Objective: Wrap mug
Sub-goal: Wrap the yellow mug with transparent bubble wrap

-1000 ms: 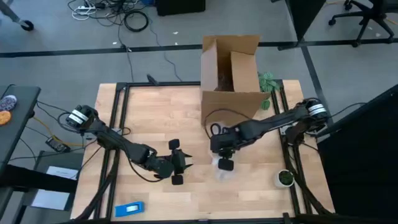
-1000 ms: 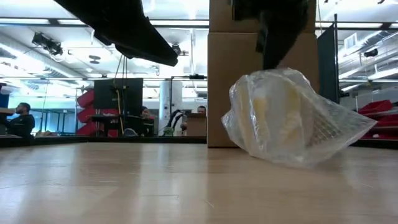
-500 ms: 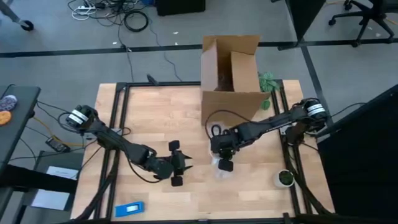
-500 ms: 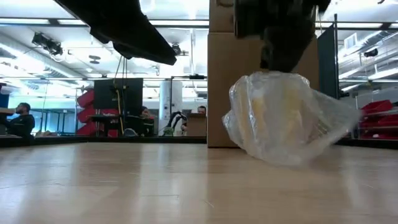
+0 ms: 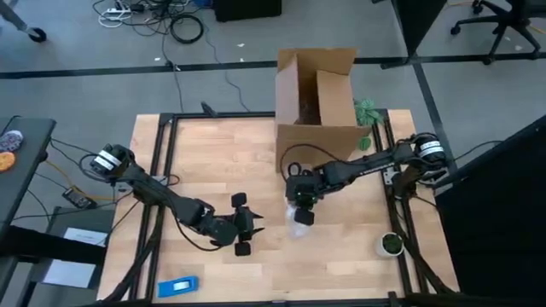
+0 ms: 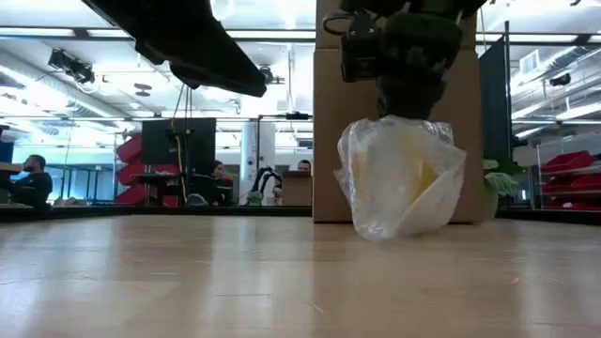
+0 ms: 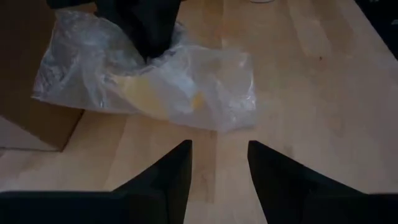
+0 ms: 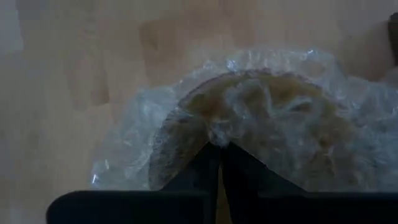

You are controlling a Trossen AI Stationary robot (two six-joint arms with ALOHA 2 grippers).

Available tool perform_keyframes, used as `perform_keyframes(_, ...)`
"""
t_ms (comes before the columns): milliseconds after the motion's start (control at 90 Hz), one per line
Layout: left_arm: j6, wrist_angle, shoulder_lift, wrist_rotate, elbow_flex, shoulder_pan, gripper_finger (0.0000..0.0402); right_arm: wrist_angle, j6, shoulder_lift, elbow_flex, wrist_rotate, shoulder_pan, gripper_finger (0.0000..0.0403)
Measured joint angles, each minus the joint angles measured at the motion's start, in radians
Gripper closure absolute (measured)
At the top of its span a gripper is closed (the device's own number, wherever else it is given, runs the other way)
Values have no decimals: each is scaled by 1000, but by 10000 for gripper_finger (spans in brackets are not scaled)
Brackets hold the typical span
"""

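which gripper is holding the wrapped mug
The right gripper: it is shut on the wrap around the mug. The left gripper is open, apart from it.

An open cardboard box (image 5: 316,101) stands at twelve o'clock on the wooden table (image 5: 222,162). A blue object (image 5: 177,286) lies at seven o'clock; a dark green round object (image 5: 391,244) (white-rimmed) sits at four o'clock.
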Motion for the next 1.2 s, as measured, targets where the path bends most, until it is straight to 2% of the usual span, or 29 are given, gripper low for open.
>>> perform_keyframes(300,-1,-5,0,0,0,0,259,-107,-39,-40,111,41,17,403)
perform_keyframes(567,-1,2,0,0,0,0,259,-110,-19,-4,74,88,13,403)
perform_keyframes(711,-6,2,0,0,0,-2,259,-59,-16,53,25,65,9,403)
perform_keyframes(933,-6,1,0,0,0,-7,259,-35,-23,117,22,54,13,402)
perform_keyframes(1200,-8,2,0,0,0,-7,259,-61,-27,-14,29,93,52,402)
